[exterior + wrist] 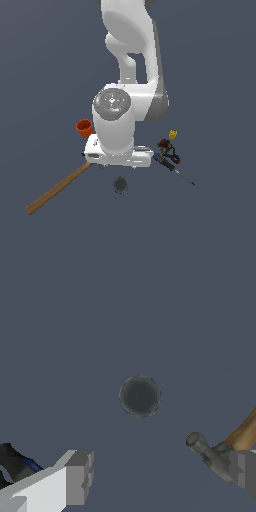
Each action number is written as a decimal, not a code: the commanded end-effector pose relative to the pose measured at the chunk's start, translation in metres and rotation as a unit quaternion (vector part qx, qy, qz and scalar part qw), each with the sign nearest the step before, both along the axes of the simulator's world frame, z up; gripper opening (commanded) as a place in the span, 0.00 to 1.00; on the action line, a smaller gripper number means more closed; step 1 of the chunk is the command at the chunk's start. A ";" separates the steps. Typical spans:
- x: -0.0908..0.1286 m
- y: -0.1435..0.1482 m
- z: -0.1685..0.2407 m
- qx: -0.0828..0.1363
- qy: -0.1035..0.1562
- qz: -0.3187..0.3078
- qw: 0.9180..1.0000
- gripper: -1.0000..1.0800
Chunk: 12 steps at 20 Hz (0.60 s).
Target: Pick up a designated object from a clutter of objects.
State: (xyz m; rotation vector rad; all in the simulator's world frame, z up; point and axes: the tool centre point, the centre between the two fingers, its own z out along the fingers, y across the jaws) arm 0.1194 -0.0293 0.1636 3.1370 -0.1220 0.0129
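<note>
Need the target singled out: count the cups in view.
2: the orange cup beside the arm on the exterior view's left; the dark grey cup alone, nearer the camera. The arm may hide others.

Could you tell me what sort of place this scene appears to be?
Probably a simulated test scene, not a real room: a featureless grey floor, a white arm, and scattered items such as a hammer and orange cup.

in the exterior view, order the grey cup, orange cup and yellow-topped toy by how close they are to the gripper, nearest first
Gripper judged from the hand's position.
1. Dark grey cup, just below the hand.
2. Orange cup on the exterior view's left and yellow-topped toy on its right: too close to call.
</note>
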 end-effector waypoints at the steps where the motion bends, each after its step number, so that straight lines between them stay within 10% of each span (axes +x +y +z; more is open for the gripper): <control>1: 0.009 -0.001 -0.023 0.000 0.001 -0.004 1.000 0.96; 12: 0.025 -0.002 -0.090 0.001 0.004 -0.014 1.000 0.96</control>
